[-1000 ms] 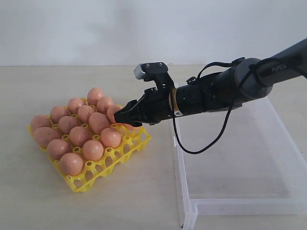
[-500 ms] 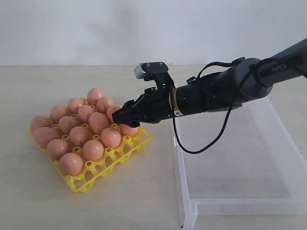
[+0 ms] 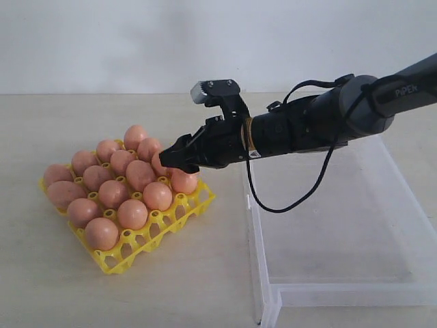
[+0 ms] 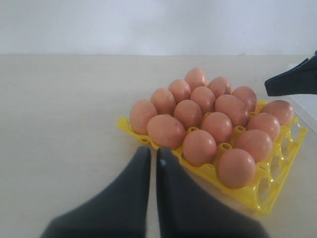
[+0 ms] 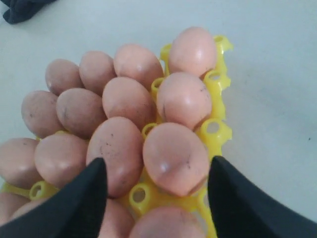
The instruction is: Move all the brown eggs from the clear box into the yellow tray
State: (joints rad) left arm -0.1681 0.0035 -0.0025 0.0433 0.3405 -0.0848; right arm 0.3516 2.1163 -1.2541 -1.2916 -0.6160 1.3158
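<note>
The brown eggs (image 3: pixel 130 184) fill most cups of the yellow tray (image 3: pixel 184 212) on the left of the table. My right gripper (image 3: pixel 174 158) hovers open just above the tray's right edge. In the right wrist view its fingers stand wide on either side of one egg (image 5: pixel 173 156) that sits in a cup, touching neither finger. The clear box (image 3: pixel 254 232) on the right holds no eggs that I can see. My left gripper (image 4: pixel 152 151) is shut and empty, well away from the tray (image 4: pixel 277 193).
The right arm and its looping black cable (image 3: pixel 287 205) stretch from the right over the box's left wall. Bare tabletop (image 3: pixel 102 294) lies in front of the tray. A white wall backs the table.
My right gripper has lifted slightly off the tray's right edge, leaving an egg seated in the cup there. The eggs, tray and box have not shifted.
</note>
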